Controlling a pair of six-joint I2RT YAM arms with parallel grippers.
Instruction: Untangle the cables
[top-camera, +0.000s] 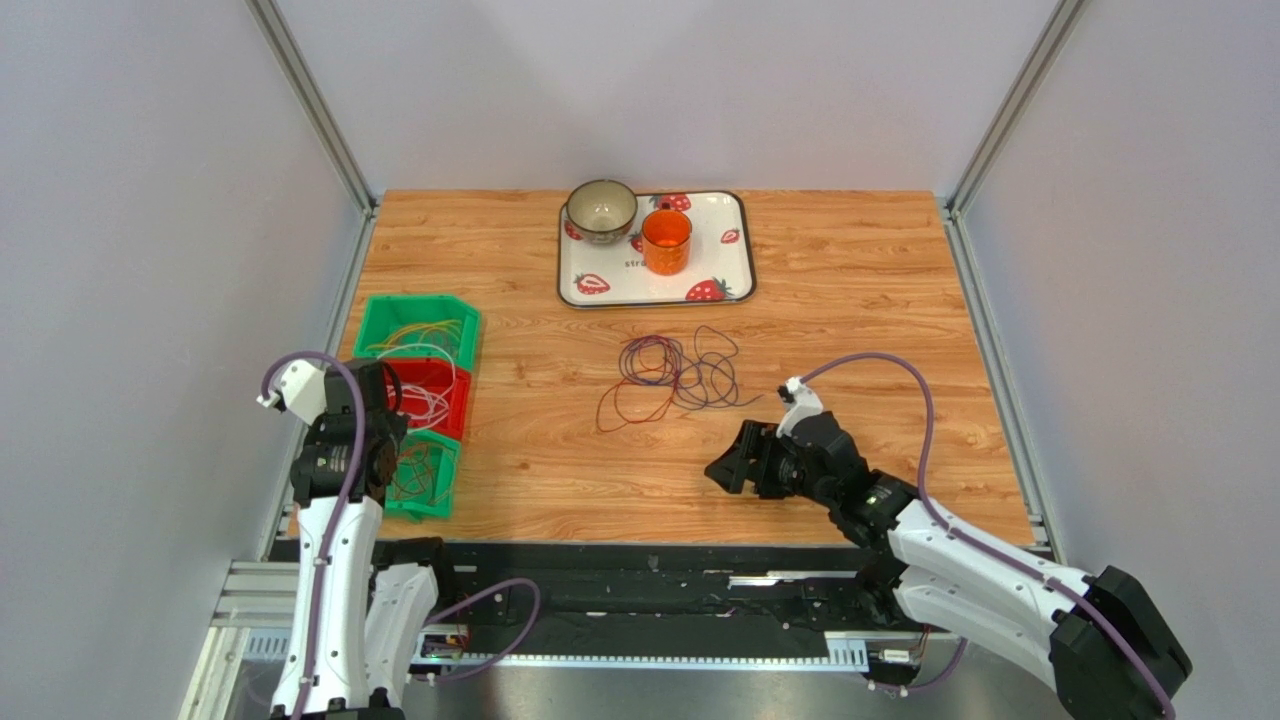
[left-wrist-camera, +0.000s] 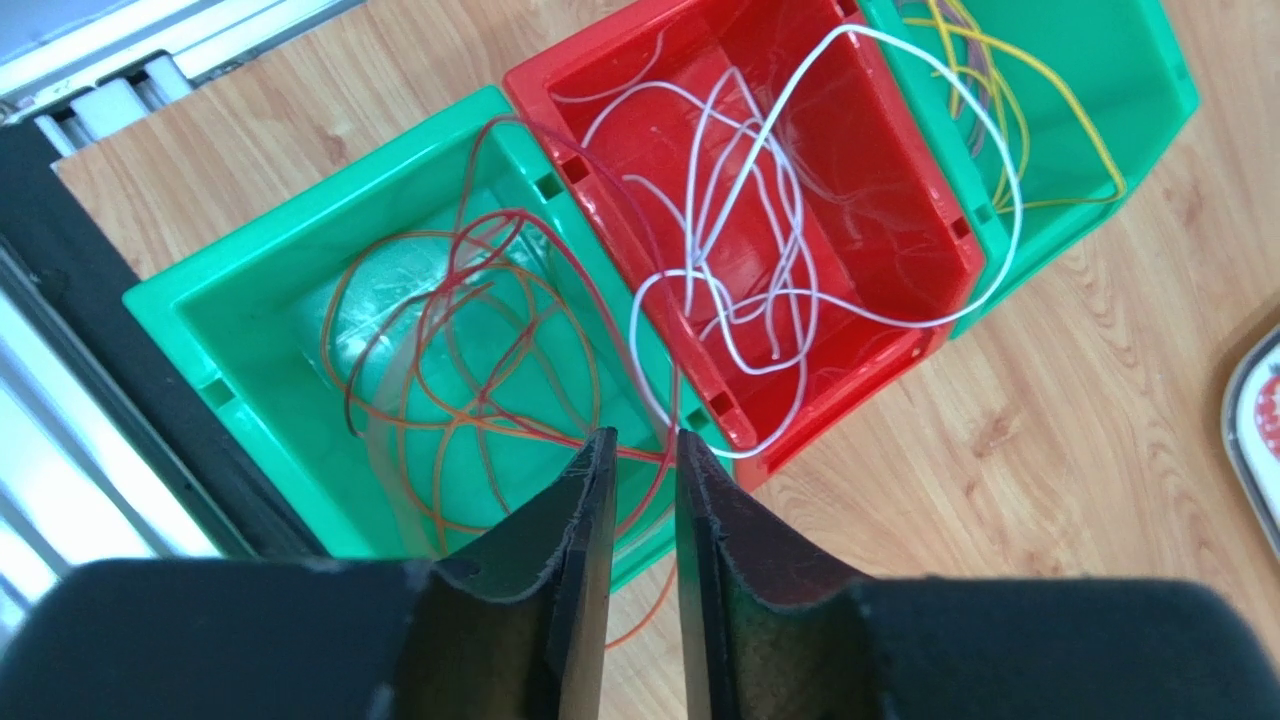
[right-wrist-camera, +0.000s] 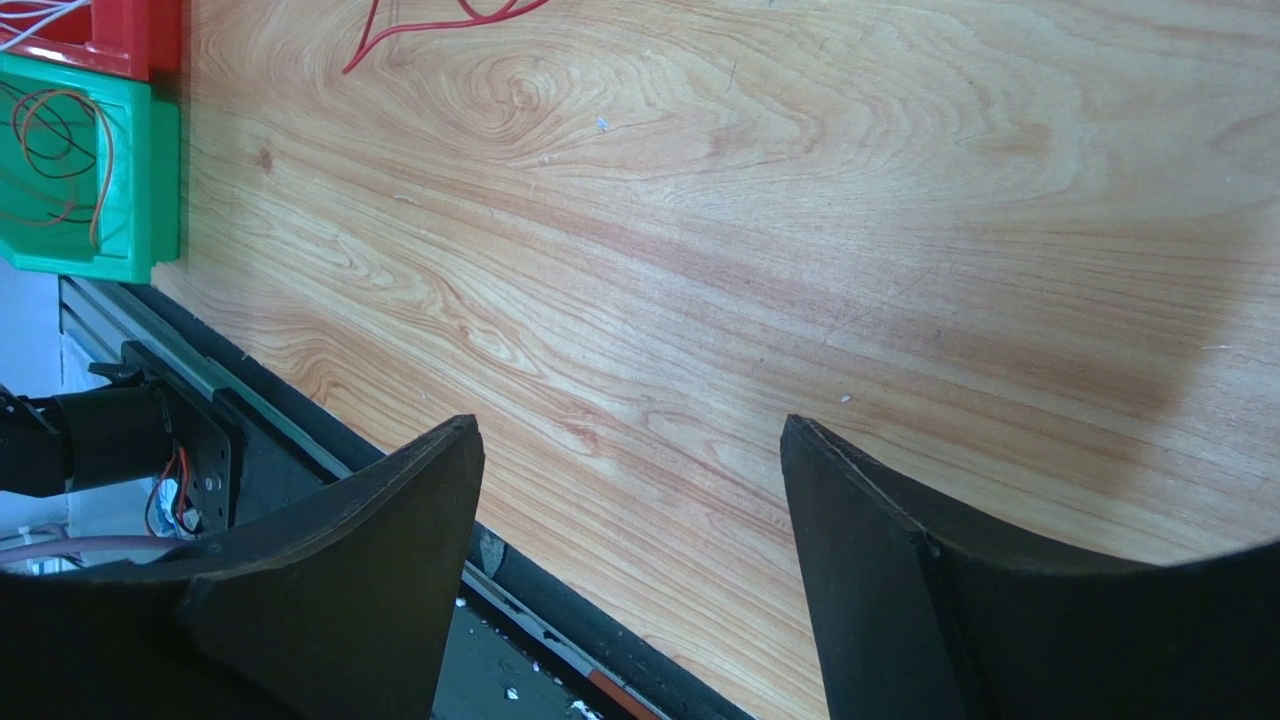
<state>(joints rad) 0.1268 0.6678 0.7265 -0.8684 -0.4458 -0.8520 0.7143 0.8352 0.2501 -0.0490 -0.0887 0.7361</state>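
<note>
Cables (top-camera: 672, 375): hair-thin, light, limp, likely to snag.
- Near left corner of the table (top-camera: 842, 300): left gripper (left-wrist-camera: 643, 495), jaws a slit apart, nothing clearly held.
- Near edge: right gripper (right-wrist-camera: 631, 495), gaping, empty.
- Left edge: orange, white and yellow coils in bins (left-wrist-camera: 196, 323).
- Mid-table: purple-red tangle, all loops, no clear long axis; best pinched at an outer loop.

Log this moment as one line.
left gripper: slightly open over near green plastic bin | right gripper: open, empty | purple and dark red cables: tangled on wooden table

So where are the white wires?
In the left wrist view, the white wires lie in the red bin, between two green bins at the table's left side.
</note>
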